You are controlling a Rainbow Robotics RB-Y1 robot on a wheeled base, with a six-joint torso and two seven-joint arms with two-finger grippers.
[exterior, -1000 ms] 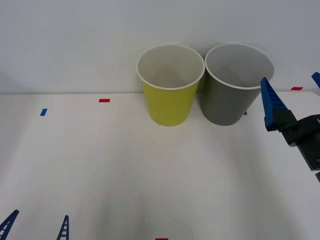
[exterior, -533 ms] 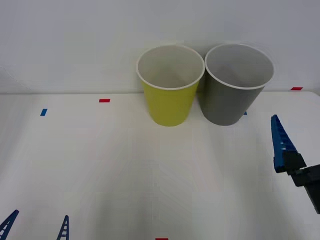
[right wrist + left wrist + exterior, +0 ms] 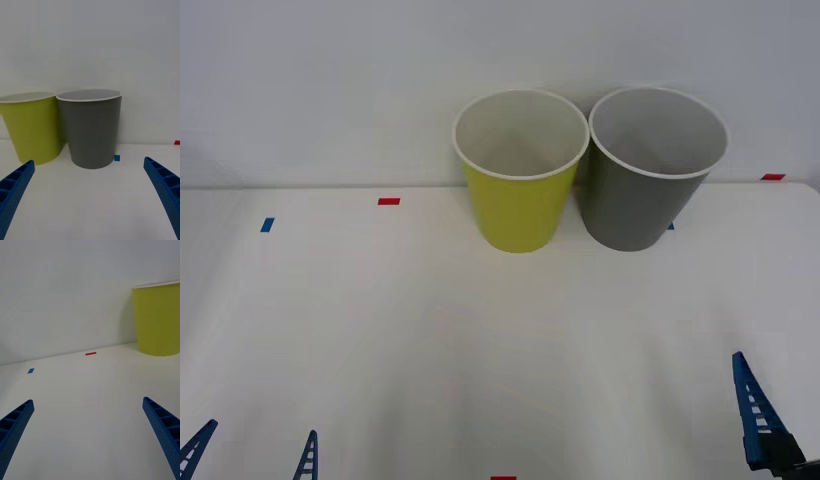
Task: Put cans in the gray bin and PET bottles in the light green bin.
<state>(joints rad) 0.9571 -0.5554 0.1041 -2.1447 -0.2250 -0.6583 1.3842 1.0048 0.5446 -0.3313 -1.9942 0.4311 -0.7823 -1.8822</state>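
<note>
White surface [image 3: 430, 340] spreads wide and bare ahead of both hands, running back to a pale wall [image 3: 330, 80].

Ahead of the right hand [image 3: 90, 195] stand the two bins, upright and side by side at the far edge of the surface, their rims touching or very nearly so. In the right wrist view the gray bin [image 3: 650, 170] sits almost straight ahead between the spread blue fingers [image 3: 15, 187], and the light green bin [image 3: 520, 170] is just beside it, toward the robot's left. Both show pale interiors from the front view, and nothing can be made out inside either one.

That right hand is low at the near right corner of the front view, well apart from the bins, with one ribbed blue finger rising there; its fingers are wide apart and hold nothing.

At the near left corner sits the left hand [image 3: 250, 455], likewise spread and carrying nothing, its two blue fingertips [image 3: 161, 431] framing open surface. From it the light green bin lies ahead and off toward the robot's right, well apart.

Small tape marks dot the surface: a red mark [image 3: 388, 201] and a blue mark [image 3: 267, 225] ahead of the left hand, another red mark [image 3: 773, 177] beyond the right hand beside the gray bin, and a tiny blue mark [image 3: 117, 158] at the gray bin's foot.
</note>
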